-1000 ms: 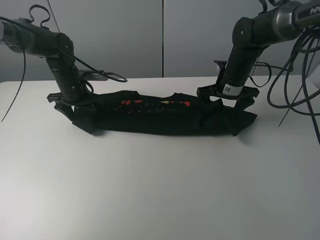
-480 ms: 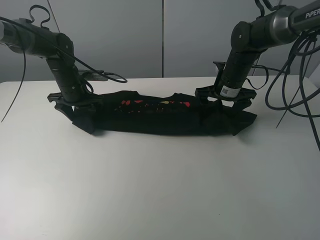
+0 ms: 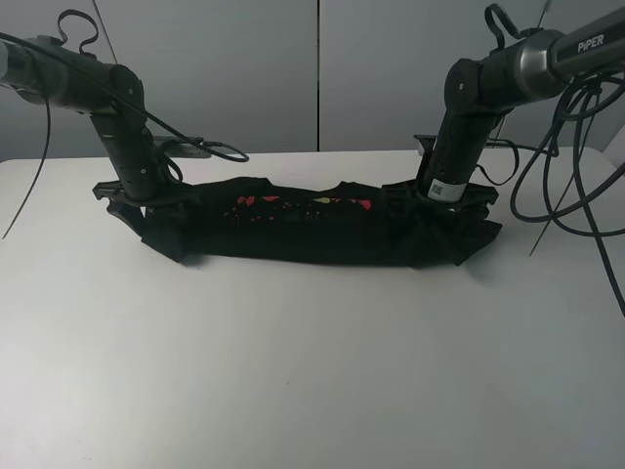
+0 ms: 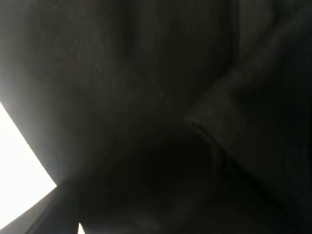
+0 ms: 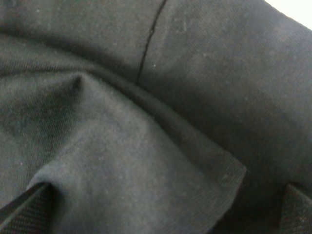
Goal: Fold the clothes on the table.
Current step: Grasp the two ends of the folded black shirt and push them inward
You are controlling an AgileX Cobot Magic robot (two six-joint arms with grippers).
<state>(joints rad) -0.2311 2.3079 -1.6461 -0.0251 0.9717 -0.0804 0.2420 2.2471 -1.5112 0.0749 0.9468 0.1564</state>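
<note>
The black T-shirt (image 3: 312,230) lies as a long narrow band across the far half of the white table (image 3: 312,371), its red and yellow print (image 3: 293,203) facing up. My left gripper (image 3: 146,210) is low on the shirt's left end and looks open. In the left wrist view dark cloth (image 4: 146,73) fills the picture and hides the fingers. My right gripper (image 3: 441,203) is down on the shirt's right end. In the right wrist view its fingertips (image 5: 24,214) stand wide apart over wrinkled cloth (image 5: 146,146), with nothing clamped between them.
Black cables (image 3: 576,147) hang off the right arm beside the table's right edge. A cable loop (image 3: 215,149) lies on the table behind the left arm. Grey wall panels (image 3: 312,68) stand behind the table's far edge.
My right gripper has come down onto the shirt's right end. The left gripper and the shirt have stayed as they were.
</note>
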